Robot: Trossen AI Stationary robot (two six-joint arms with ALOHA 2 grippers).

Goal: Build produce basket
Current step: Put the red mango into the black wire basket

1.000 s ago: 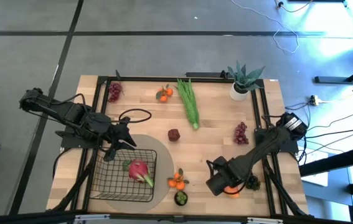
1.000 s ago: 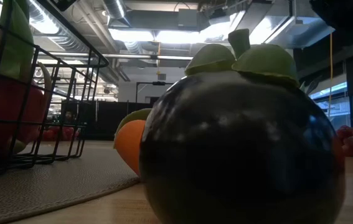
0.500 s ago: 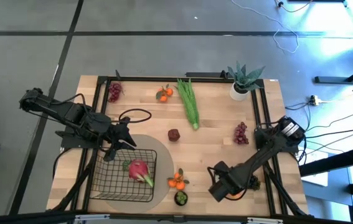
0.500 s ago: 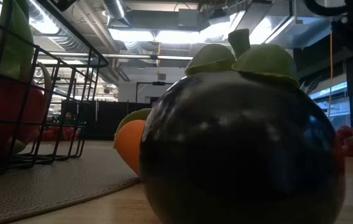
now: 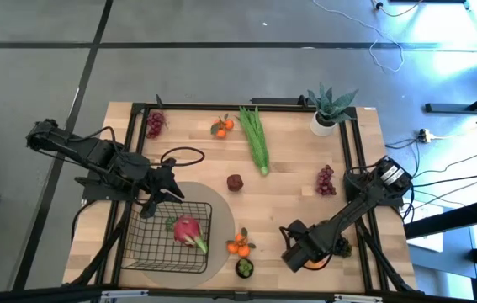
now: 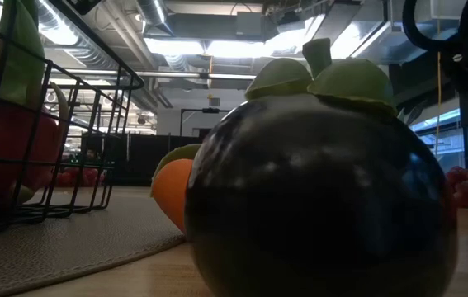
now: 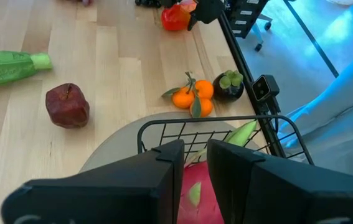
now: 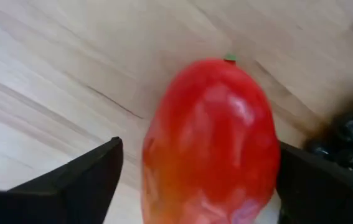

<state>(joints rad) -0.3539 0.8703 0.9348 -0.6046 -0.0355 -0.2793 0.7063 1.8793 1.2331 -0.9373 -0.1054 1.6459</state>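
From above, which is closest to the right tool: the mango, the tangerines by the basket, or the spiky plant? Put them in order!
From the right tool:
1. Mango, right under it, front right.
2. Tangerines, beside the basket, front middle.
3. Spiky plant, back right corner.

One camera looks straight down on the whole counter (image 5: 288,181). Another sits at counter height, close behind a dark round fruit (image 6: 320,194). The left wrist camera looks over the basket (image 7: 216,134); the right sits just above the mango (image 8: 210,143).
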